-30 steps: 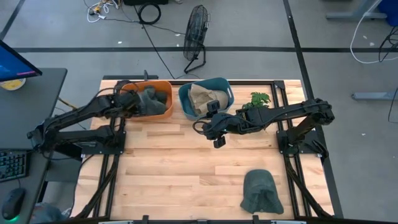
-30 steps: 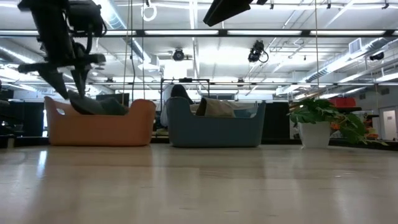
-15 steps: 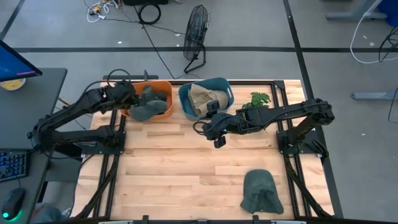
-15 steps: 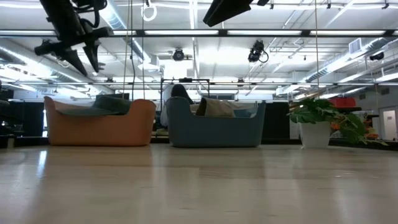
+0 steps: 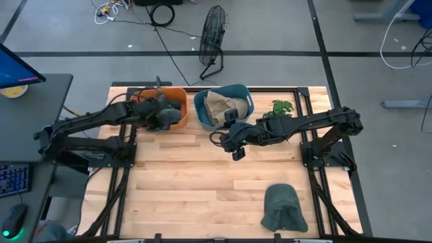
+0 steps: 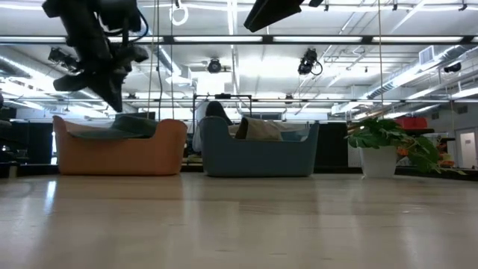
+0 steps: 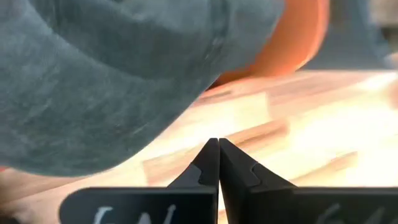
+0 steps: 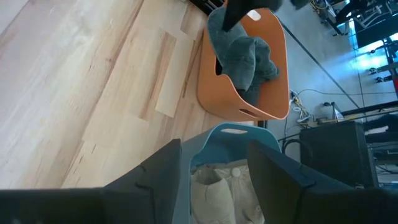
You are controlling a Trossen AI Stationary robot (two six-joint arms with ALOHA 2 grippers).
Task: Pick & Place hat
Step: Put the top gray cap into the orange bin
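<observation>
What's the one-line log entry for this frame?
left gripper: shut, empty, above orange bin | right gripper: open, by blue bin | green hat: on table

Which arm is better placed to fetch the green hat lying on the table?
Probably the right: the green hat lies on its side, and the right gripper hangs open and empty. The left gripper is shut over the orange bin.

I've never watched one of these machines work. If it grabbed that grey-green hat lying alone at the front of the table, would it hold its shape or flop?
Probably flop: the hat lies slumped and creased, like soft cloth. It looks light, so a pinch should lift it. It won't roll, though a push might just bunch it up.
</observation>
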